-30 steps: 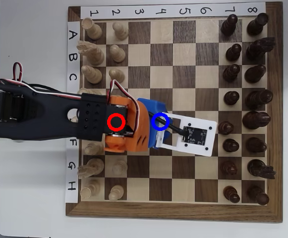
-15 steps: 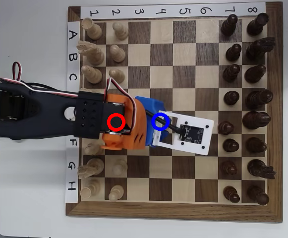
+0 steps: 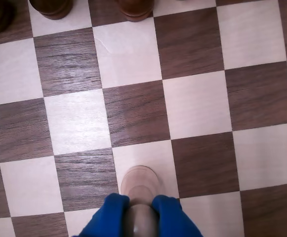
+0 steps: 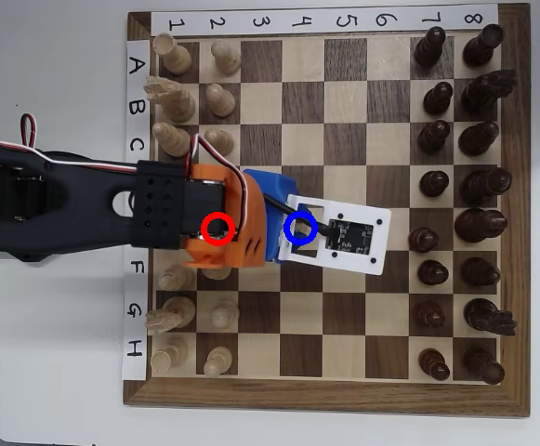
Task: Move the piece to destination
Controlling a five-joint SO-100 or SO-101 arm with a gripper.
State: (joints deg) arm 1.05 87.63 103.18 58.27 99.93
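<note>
- In the wrist view the gripper (image 3: pixel 139 213) has its 2 blue fingers (image 3: pixel 108 215) pressed against the round head of the piece (image 3: pixel 139 185), a pale pawn; the jaws are narrowed to the width of that head and hold it.
- The pawn stands upright, its long axis slanting across the wrist view, so its head, body and base all show, over a light square of the chessboard (image 3: pixel 133 111).
- Whether the base rests on the wood or hangs just above it, I cannot tell.
- In the overhead view the orange and blue gripper (image 4: pixel 283 232) and its white camera plate cover the pawn, so it is hidden there.
- The blue ring marking the destination (image 4: pixel 300 228) sits right at the fingers in that view, with the red ring (image 4: pixel 217 228) to its left, over the orange body.
- My judgement: the pawn lies at or just beside the ringed square, so what remains is mainly lowering and letting go.
- 1 risk: opening while tilted could topple it.
</note>
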